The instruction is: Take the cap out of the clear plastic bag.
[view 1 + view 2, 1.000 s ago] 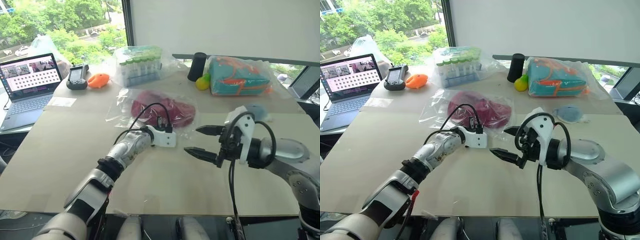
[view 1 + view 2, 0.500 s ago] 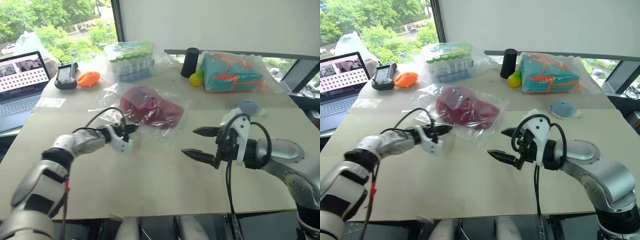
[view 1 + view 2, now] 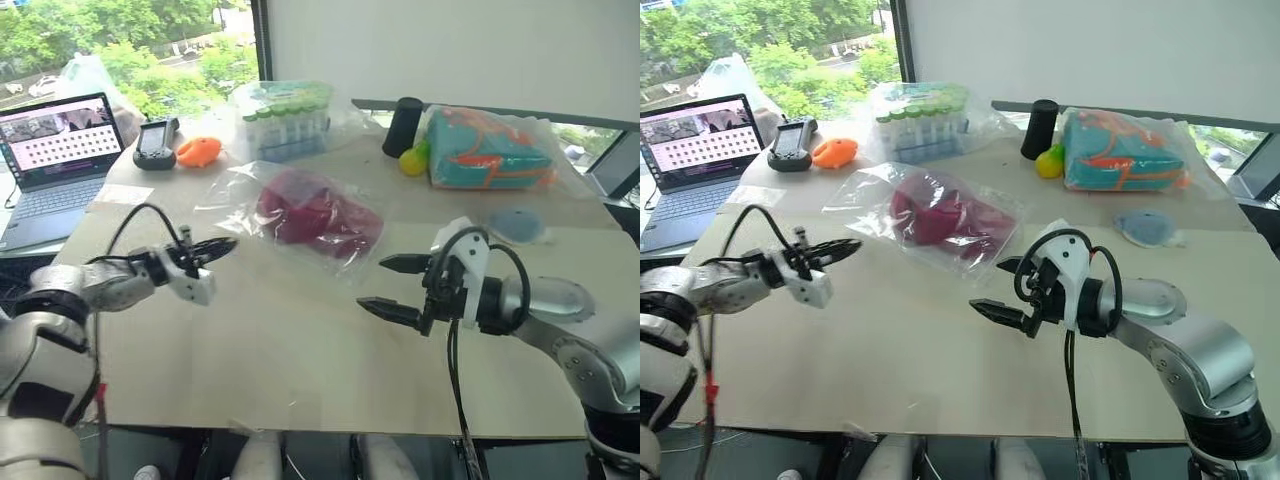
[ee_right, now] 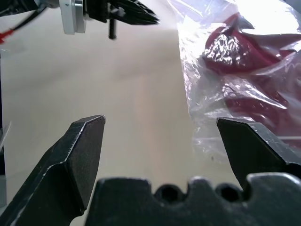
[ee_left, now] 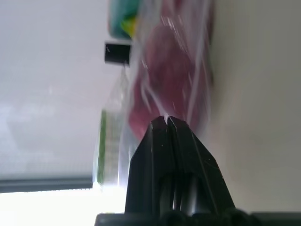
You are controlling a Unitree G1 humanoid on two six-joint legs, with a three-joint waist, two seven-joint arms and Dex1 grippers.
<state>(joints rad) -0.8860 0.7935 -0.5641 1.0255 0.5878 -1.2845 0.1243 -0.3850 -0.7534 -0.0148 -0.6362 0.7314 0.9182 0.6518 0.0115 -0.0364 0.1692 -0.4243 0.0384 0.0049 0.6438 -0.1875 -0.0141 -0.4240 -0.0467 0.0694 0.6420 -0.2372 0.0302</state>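
The dark red cap (image 3: pixel 318 213) lies crumpled inside the clear plastic bag (image 3: pixel 235 192), flat on the table's middle. Left of the bag's near corner hovers my left gripper (image 3: pixel 226 244), shut with nothing between its fingers and pointing toward the bag. The right wrist view shows it as the left gripper (image 4: pixel 149 19), apart from the bag (image 4: pixel 207 136). My right gripper (image 3: pixel 375 284) hangs open in front of the bag's near right edge, a short gap from the plastic. Through that gripper's own camera, the cap (image 4: pixel 244 70) sits behind crinkled film.
Along the far side stand a laptop (image 3: pixel 55 150), a black handheld device (image 3: pixel 155 145), an orange toy fish (image 3: pixel 198 152), a bag of green-capped tubes (image 3: pixel 285 120), a black cylinder (image 3: pixel 403 127), a bagged teal-and-orange item (image 3: pixel 490 150) and a grey-blue round thing (image 3: pixel 515 225).
My left gripper has swung left and a little up, away from the bag's near edge, staying shut. The right gripper has held its place, open. The camera view shifted.
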